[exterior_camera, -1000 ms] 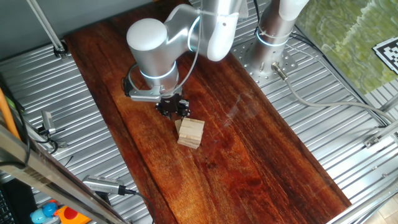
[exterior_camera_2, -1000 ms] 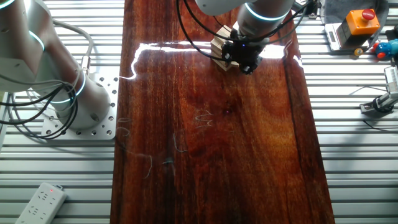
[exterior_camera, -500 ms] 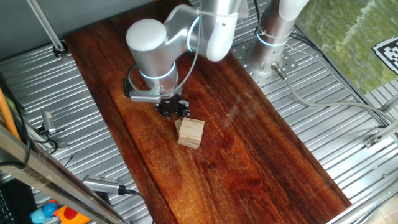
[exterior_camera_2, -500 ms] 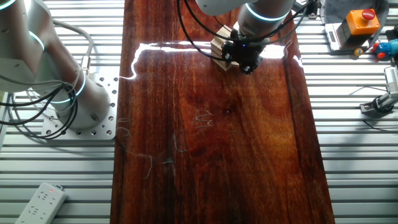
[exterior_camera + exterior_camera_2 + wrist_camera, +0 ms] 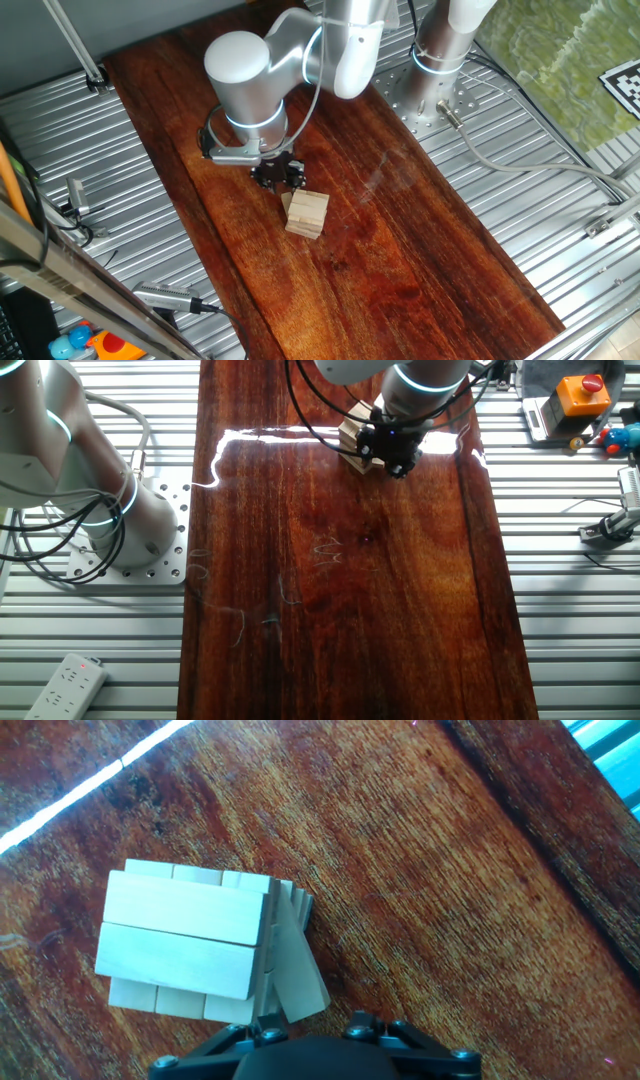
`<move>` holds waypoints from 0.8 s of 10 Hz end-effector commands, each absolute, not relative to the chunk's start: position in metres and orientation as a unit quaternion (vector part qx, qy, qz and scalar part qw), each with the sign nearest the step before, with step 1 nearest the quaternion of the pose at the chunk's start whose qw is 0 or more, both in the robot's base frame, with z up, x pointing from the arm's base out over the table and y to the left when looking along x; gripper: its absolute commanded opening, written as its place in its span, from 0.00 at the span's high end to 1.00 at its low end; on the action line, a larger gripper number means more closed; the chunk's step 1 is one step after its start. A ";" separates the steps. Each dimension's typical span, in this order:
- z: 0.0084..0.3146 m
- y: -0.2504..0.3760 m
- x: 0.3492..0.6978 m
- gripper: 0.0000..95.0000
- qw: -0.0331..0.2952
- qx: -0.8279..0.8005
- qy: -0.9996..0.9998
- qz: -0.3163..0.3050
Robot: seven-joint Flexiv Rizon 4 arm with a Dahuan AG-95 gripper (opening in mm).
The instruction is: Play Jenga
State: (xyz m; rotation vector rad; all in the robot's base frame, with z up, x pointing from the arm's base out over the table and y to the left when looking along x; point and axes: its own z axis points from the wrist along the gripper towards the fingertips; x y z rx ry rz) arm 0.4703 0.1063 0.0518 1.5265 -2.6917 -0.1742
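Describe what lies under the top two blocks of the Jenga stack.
Under the Jenga stack's top pair, crosswise block ends show. Lower layers' middles are covered.

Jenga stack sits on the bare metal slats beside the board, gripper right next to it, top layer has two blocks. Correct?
Not quite. The Jenga stack stands on the dark wooden board, not on the metal slats; one fixed view shows wood all around it. The gripper is right next to it, and the hand view shows two blocks across the top layer.
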 end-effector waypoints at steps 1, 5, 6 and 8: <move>0.052 0.106 0.470 0.60 0.019 0.495 -0.867 -0.053; 0.052 0.106 0.470 0.60 0.014 0.489 -0.871 -0.051; 0.052 0.106 0.470 0.80 0.012 0.485 -0.873 -0.051; 0.052 0.106 0.470 0.80 0.010 0.481 -0.875 -0.051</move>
